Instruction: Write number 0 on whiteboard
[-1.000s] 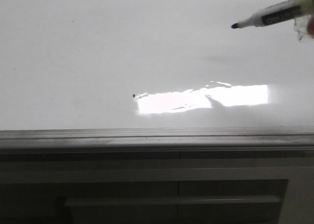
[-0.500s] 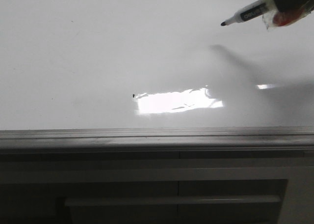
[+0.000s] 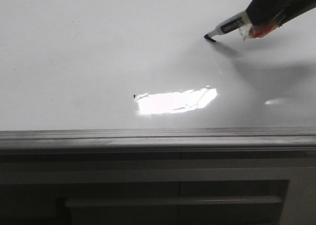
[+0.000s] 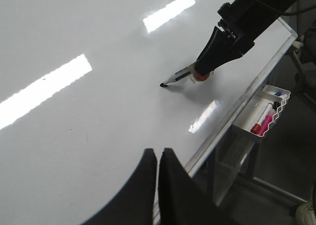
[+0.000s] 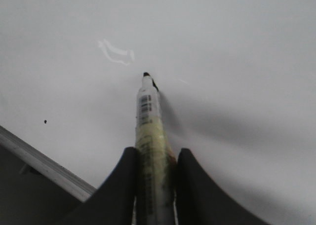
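Observation:
The whiteboard [image 3: 89,52] fills the front view, glossy white with a grey metal edge strip [image 3: 158,136] along its near side. No number 0 shows on it. My right gripper [image 3: 256,25] is shut on a white marker [image 3: 232,25] with a black tip; the tip [image 3: 207,36] touches or almost touches the board at the upper right. The marker [image 5: 150,131] runs between the right fingers in the right wrist view, and shows in the left wrist view [image 4: 180,76]. My left gripper [image 4: 158,153] is shut and empty, over the board near its edge.
A tiny black dot [image 3: 135,95] sits on the board near a bright glare patch [image 3: 175,101]. A tray [image 4: 259,119] with spare red and pink markers hangs off the board's edge. A cabinet front [image 3: 173,195] lies below the board.
My right gripper has moved left and down with the marker. The tip has come from above the board down to its surface.

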You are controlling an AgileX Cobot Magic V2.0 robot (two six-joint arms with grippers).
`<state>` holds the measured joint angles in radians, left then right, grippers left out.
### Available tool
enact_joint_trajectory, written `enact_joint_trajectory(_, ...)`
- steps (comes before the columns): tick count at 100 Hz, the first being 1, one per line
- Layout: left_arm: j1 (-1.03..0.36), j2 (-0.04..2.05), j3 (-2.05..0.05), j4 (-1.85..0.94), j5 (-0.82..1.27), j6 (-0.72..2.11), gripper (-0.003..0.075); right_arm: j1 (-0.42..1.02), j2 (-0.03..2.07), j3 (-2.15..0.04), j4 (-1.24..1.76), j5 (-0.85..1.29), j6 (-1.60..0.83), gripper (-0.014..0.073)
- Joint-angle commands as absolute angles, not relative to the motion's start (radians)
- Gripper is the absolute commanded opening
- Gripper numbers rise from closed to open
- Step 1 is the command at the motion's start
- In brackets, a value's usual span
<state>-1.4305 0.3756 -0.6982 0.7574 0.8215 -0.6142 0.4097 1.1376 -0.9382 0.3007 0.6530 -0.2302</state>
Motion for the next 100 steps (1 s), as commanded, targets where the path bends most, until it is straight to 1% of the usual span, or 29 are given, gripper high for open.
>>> enact_joint_trajectory(1, -1.437, 0.383, -0.723, 0.797, 0.764, -0.624, -0.002, 0.406, 1.142, -0.968, 0.293, 0.623, -0.226, -0.0054)
enact_joint_trajectory(26, -1.437, 0.383, -0.723, 0.799, 0.764, -0.624, -0.002, 0.406, 1.144, -0.968, 0.293, 0.724, -0.226, -0.0054)
enact_joint_trajectory(50, -1.437, 0.383, -0.723, 0.799, 0.764, -0.624, -0.002, 0.406, 1.144, -0.968, 0.293, 0.769, -0.226, -0.0054)
enact_joint_trajectory(100, -1.437, 0.383, -0.723, 0.799, 0.764, -0.624, -0.002, 0.406, 1.149, -0.968, 0.299, 0.674, -0.226, -0.0054)
